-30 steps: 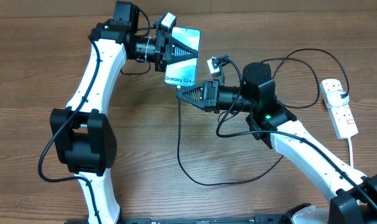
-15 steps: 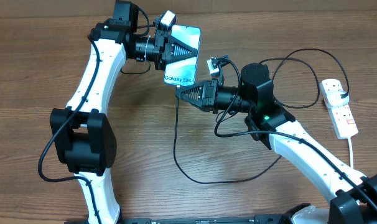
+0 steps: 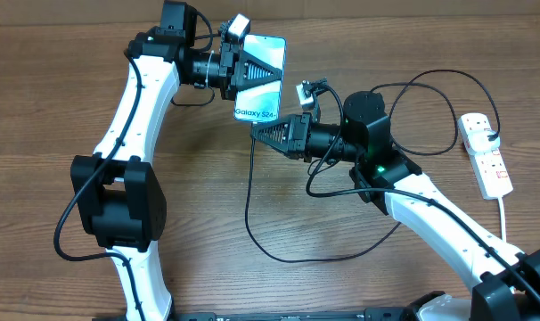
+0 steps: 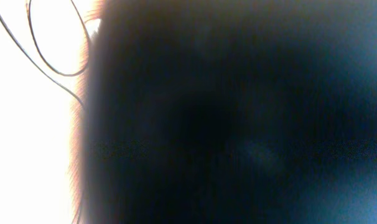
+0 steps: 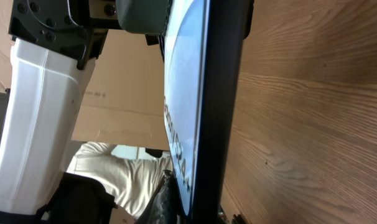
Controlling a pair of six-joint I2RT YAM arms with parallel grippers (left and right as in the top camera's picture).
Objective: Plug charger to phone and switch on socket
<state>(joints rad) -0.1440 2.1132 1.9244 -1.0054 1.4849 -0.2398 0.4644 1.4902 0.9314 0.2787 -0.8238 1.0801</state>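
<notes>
Wood-grain table (image 3: 56, 89) carries both arms and all parts of the task.

1. Phone. The phone (image 3: 270, 53) is held off the table at the upper centre of the overhead view, screen up. Its short edge with the "Galaxy S24" text faces the right arm. In the right wrist view the phone (image 5: 185, 93) appears nearly edge-on, with its dark side rail filling the centre of the frame.

2. Left gripper. The left gripper (image 3: 255, 78) is clamped on the phone, one black finger lying across the light blue screen. The left wrist view is blocked by a dark, blurred surface. Only thin dark cable lines show at its upper left, and which cable they belong to cannot be told.

3. Right gripper. The right gripper (image 3: 256, 134) is closed, its tip just below the text edge of the phone. The charger (image 3: 249, 205) leaves this tip, so the jaws are pinching the plug end. The plug itself is too small to make out, and whether it touches the phone cannot be told.

4. Charger routing. From the right gripper the black cable drops down, loops across the table under the right arm, and rises to the socket.

5. Socket. The socket (image 3: 488, 165) lies flat at the right edge, well apart from the phone. Small red switches show on its face. Its thick white cord (image 3: 504, 218) runs down from its lower end.
</notes>
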